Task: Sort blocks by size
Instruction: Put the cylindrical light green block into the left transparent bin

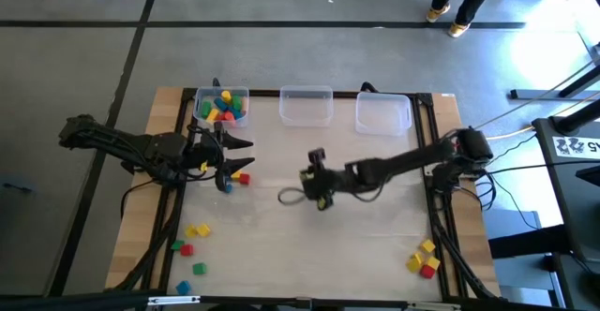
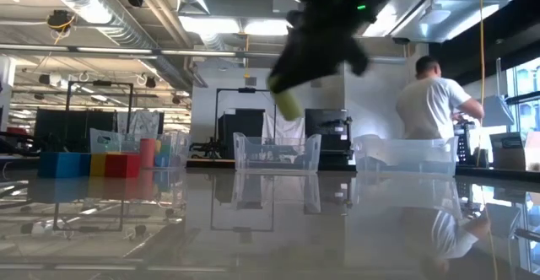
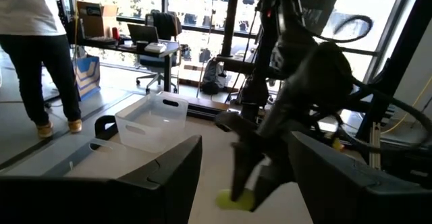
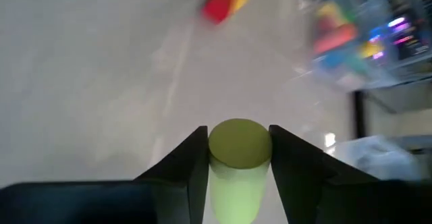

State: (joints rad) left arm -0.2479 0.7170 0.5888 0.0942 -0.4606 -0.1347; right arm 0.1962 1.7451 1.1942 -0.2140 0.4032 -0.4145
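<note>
Blocks lay scattered over the table (image 1: 281, 245): many already filled the left bin (image 1: 221, 105), and one yellow-green cylinder (image 4: 236, 158) was pinched between the fingers of the right gripper (image 1: 317, 199), held above the table's middle, well short of the middle bin (image 1: 306, 105). The left gripper (image 1: 236, 156) waited just in front of the left bin with its fingers spread and empty, a red and yellow pair of blocks (image 1: 243, 177) close beside it. To do this step well, I judged, the cylinder should stay level and go over whichever bin suits its size before letting go. Which bin that was could not be told, though the cylinder's lower end stuck out clear of the fingers.
</note>
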